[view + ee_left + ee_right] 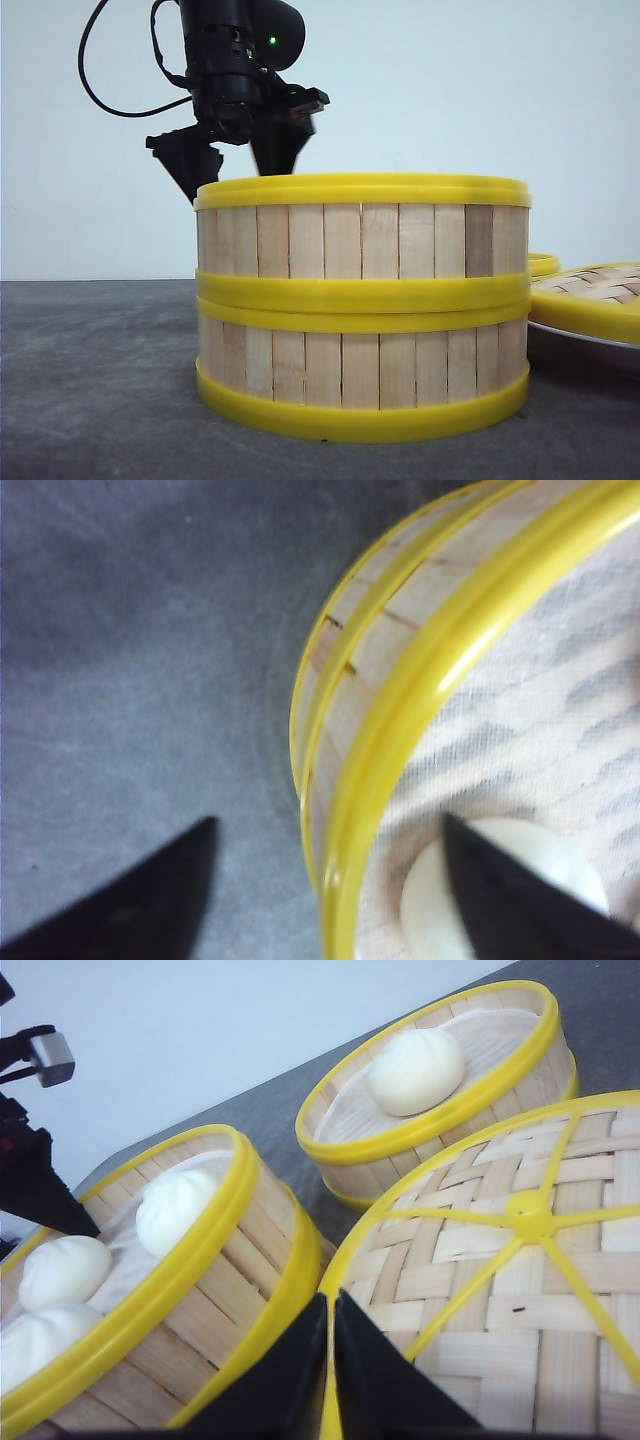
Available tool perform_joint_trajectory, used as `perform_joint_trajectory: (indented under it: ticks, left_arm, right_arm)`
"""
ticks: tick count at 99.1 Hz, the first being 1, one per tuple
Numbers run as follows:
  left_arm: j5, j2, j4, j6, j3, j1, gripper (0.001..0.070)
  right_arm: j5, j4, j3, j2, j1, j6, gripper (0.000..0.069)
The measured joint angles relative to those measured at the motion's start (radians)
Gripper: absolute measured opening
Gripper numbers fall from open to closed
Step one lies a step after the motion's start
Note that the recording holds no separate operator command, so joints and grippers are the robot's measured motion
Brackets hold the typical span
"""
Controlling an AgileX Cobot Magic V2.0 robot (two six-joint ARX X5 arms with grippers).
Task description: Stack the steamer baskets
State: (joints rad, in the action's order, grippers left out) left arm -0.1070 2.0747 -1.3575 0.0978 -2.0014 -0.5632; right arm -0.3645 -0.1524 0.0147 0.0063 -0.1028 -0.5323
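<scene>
While left tool [232,165] gapes astride rim, two steamer baskets [362,310] stacked — pale slats, yellow rims; right tool [330,1360] clenched.

Three steamer baskets here: two stacked, the top basket [362,240] on the bottom basket [362,370], plus a single basket [440,1090] apart. One woven lid [500,1290]. Four white buns [415,1070]. Two grippers.
</scene>
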Motion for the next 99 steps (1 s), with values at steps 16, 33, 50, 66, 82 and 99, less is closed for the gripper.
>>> perform_joint_trajectory:
  ticks: [16,33,50,66,82,99]
  left_arm:
    - [0.000,0.000,0.021,0.019,-0.012,0.000,0.0574]
    - [0.000,0.007,0.030,0.023,-0.171,0.002,0.0627]
    - [0.001,0.003,0.031,0.048,-0.419,0.003,0.0631]
    - [0.045,-0.064,0.030,0.054,-0.591,0.002,0.0605]
    - [0.061,-0.223,0.027,0.056,-0.713,0.002,0.0592]
    - [0.083,-0.411,-0.031,0.056,-0.733,-0.005,0.0592]
  right_arm:
    - [0.000,0.000,0.000,0.000,0.000,0.000,0.0007]
    - [0.025,0.000,0.000,0.000,0.000,0.000,0.0007]
    - [0.069,0.010,0.000,0.000,0.000,-0.028,0.0007]
    - [0.201,0.015,0.064,0.028,0.000,-0.094,0.0007]
    - [0.290,0.021,0.322,0.230,0.007,-0.024,0.0007]
    - [0.281,-0.164,0.753,0.675,0.047,0.175,0.0083]
